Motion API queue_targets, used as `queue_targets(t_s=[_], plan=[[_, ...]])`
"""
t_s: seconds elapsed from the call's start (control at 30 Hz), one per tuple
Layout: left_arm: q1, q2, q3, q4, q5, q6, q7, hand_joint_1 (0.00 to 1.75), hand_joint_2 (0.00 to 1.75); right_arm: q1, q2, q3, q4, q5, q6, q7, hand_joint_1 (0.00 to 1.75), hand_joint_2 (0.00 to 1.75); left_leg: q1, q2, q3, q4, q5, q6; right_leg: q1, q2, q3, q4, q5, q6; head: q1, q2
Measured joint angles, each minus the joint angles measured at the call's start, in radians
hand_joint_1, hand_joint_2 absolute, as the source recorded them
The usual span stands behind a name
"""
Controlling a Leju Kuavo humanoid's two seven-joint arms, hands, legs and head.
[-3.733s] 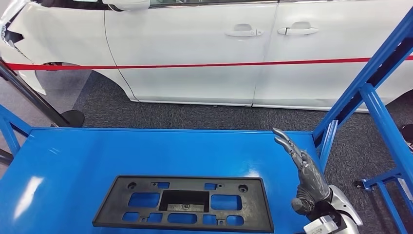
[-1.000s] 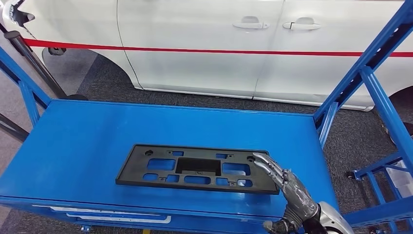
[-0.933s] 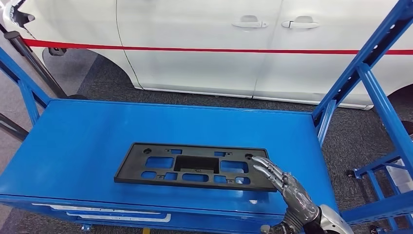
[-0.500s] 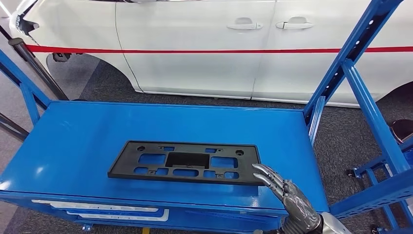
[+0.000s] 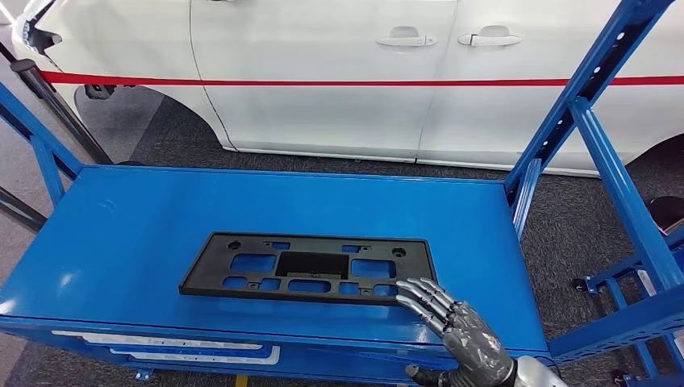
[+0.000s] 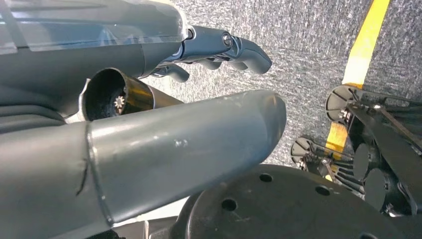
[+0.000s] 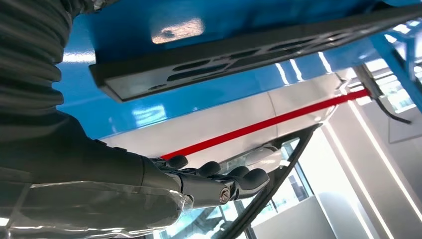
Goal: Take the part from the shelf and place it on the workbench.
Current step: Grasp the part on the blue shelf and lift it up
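So far little of the task is done, as I judge it: the part [image 5: 308,268] lies flat on the blue shelf [image 5: 145,218], ungrasped, and both the lift and the carry to the workbench remain. Behind the shelf stands a white car [image 5: 323,72] with a red barrier belt strung in front of it.

The part is a black rectangular plate with cut-outs, lying toward the shelf's front edge with its long side running across the head view. The right hand [image 5: 452,326] reaches in at the plate's near right corner, fingers spread and extended, holding nothing; its fingertips [image 5: 415,292] hover at or just over that corner, and I cannot tell whether they touch it. In the right wrist view the plate [image 7: 239,52] sits apart from the straightened fingers [image 7: 219,180].

The left hand [image 6: 149,124] hangs over grey carpet, fingers loosely extended, empty.
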Motion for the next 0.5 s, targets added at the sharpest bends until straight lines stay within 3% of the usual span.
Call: queue_targets(t_s=[0.23, 0.5], plan=[[-0.007, -0.001, 0.000, 0.000, -0.021, 0.006, 0.000, 0.00, 0.00, -0.214, 0.095, 0.221, 0.172, 0.067, -0.134, 0.141, 0.00, 1.75, 0.000, 0.002, -0.001, 0.000, 0.004, -0.005, 0.000, 0.001, -0.003, 0.000, 0.004, 0.001, 0.000, 0.000], [-0.007, -0.001, 0.000, 0.000, -0.029, 0.013, -0.001, 0.00, 0.00, -0.323, 0.154, 0.327, 0.262, 0.065, -0.152, 0.174, 0.00, 1.75, 0.000, -0.001, -0.004, 0.001, 0.005, -0.005, 0.000, -0.002, -0.003, 0.000, 0.004, 0.001, 0.000, 0.000]])
